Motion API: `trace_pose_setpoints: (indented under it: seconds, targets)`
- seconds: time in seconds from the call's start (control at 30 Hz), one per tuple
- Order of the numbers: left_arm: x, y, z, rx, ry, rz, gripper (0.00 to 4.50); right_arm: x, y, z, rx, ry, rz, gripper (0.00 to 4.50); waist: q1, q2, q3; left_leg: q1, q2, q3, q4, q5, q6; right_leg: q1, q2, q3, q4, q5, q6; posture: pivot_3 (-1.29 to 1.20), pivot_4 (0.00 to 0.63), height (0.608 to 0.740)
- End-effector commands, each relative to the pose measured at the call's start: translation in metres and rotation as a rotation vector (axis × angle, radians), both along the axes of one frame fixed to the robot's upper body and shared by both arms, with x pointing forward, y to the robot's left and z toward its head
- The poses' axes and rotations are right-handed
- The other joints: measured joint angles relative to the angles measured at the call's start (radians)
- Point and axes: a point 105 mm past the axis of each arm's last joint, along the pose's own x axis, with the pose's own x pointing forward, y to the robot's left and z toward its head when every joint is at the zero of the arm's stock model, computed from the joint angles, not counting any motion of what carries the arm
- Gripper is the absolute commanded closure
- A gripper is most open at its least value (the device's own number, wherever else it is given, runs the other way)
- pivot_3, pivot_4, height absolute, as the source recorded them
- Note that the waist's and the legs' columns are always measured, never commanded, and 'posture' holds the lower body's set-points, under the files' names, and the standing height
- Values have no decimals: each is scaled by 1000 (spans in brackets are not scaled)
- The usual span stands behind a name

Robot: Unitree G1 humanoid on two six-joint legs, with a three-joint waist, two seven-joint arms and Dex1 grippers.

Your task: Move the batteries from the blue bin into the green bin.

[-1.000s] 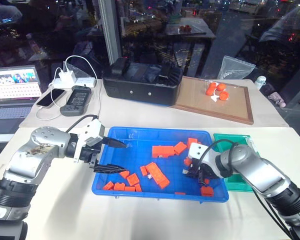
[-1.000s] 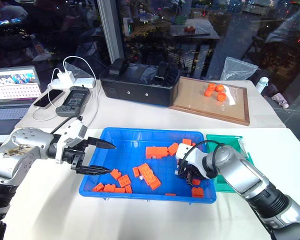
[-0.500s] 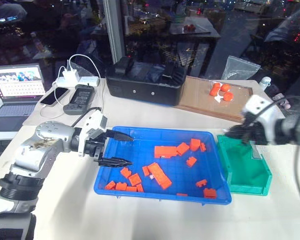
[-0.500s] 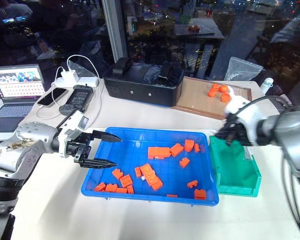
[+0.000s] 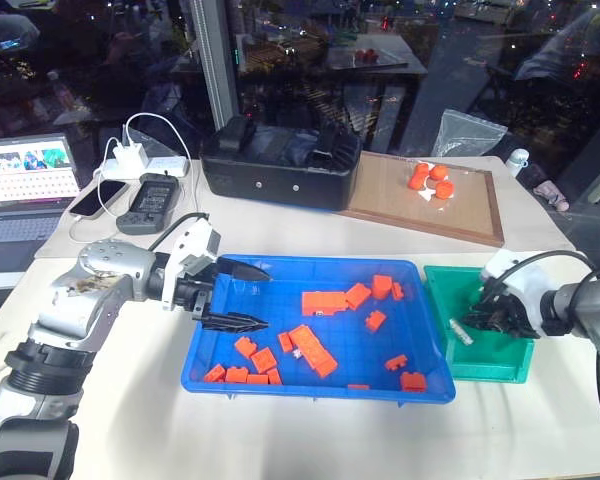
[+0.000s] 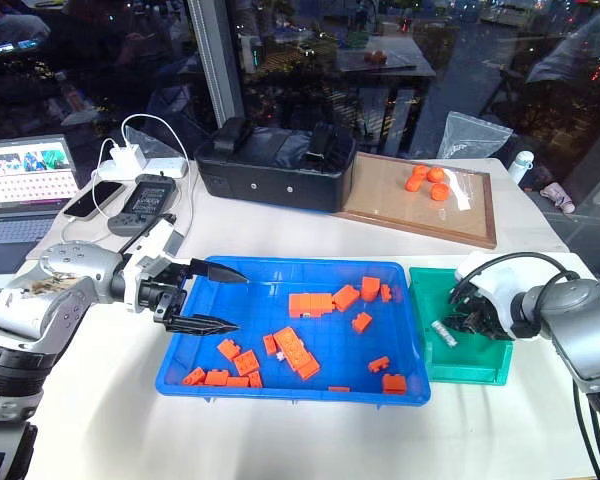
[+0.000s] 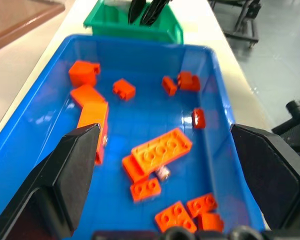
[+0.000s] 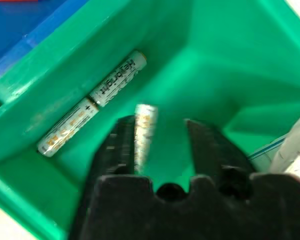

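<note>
The blue bin (image 5: 420, 270) lies mid-table with several orange blocks in it. A small silvery piece (image 7: 163, 172), perhaps a battery, lies beside a long block. My left gripper (image 5: 265, 296) hovers open over the bin's left end, empty. The green bin (image 5: 438, 280) stands against the blue bin's right side. My right gripper (image 8: 160, 125) reaches down inside it, fingers apart. One battery (image 8: 144, 132) is blurred against one finger (image 8: 117, 145). Two batteries (image 8: 115, 80) lie end to end along the green bin's wall, seen as a white speck (image 5: 462, 335) from the head.
A black box (image 5: 280, 165) and a brown wooden tray (image 5: 475, 225) with orange pieces stand behind the bins. A laptop (image 5: 25, 180), phone, handheld device (image 5: 150, 195) and charger with cables sit at the back left. A plastic bag (image 5: 470, 135) lies at the back right.
My right gripper has left the right end of the blue bin, swung over into the green bin and opened. The left gripper has stayed in place, open. The camera view shifted.
</note>
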Motion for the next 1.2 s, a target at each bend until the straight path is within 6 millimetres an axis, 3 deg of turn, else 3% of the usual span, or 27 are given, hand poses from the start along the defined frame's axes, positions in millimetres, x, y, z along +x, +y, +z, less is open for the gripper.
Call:
trace_pose_setpoints:
  seconds: [0.03, 0.13, 0.23, 0.33, 0.43, 0.57, 0.67, 0.8, 1.2]
  targets:
    - [3, 12, 1, 42, -37, 32, 0, 12, 9, 44, -34, -134, 56, 959, 0, 1, 0, 0, 0, 0, 0, 0, 0, 0, 0, 0, 0, 0, 0, 0, 150, 735]
    - [3, 15, -1, 54, -37, 40, 0, 17, 39, 65, 4, -197, 151, 138, -2, 1, 0, 0, 0, 0, -1, 0, 0, -1, 0, 0, 0, 0, 0, 0, 150, 735]
    - [3, 17, -2, 62, -37, 45, 0, 14, 79, 71, 78, -197, 276, 138, -5, 1, 0, 1, 2, 0, -1, 0, 0, -1, 1, 0, 0, 0, -1, 0, 150, 735]
    - [1, 19, -4, 68, -36, 48, 0, 5, 126, 56, 149, -138, 407, 138, -3, 1, 0, 0, 3, 0, -2, 0, 0, -1, 2, 0, 0, 0, -2, 0, 150, 735]
    - [-2, 20, -5, 69, -36, 53, 0, 5, 157, 35, 191, -108, 384, 138, 2, 1, 0, -2, 3, 0, -1, 0, 0, -2, 2, 0, 0, -1, -2, 0, 150, 735]
    - [-5, 22, -5, 68, -32, 66, 0, -14, 196, 5, 246, -3, 409, 138, 5, 1, 0, -5, 2, 1, 1, 0, 0, -4, 1, -1, 2, 0, -2, 0, 150, 735]
    - [-7, 24, -6, 73, -26, 69, 0, -18, 209, -4, 262, 33, 395, 138, 6, 1, 0, -5, 2, 2, 1, 0, 0, -4, 0, -3, 1, 0, -2, 0, 150, 735]
    - [-6, 25, -6, 75, -24, 73, 0, -14, 214, -9, 285, 57, 348, 138, 5, 0, 0, -5, 2, 2, 1, 0, 0, -4, 0, -4, 2, 0, -4, 0, 150, 735]
    - [-13, 26, -8, 76, 12, 83, 0, -31, 238, -30, 366, 196, 344, 138, -2, 0, -1, -4, 3, 2, 0, 0, 0, -3, 1, -5, 2, 0, -4, 0, 150, 735]
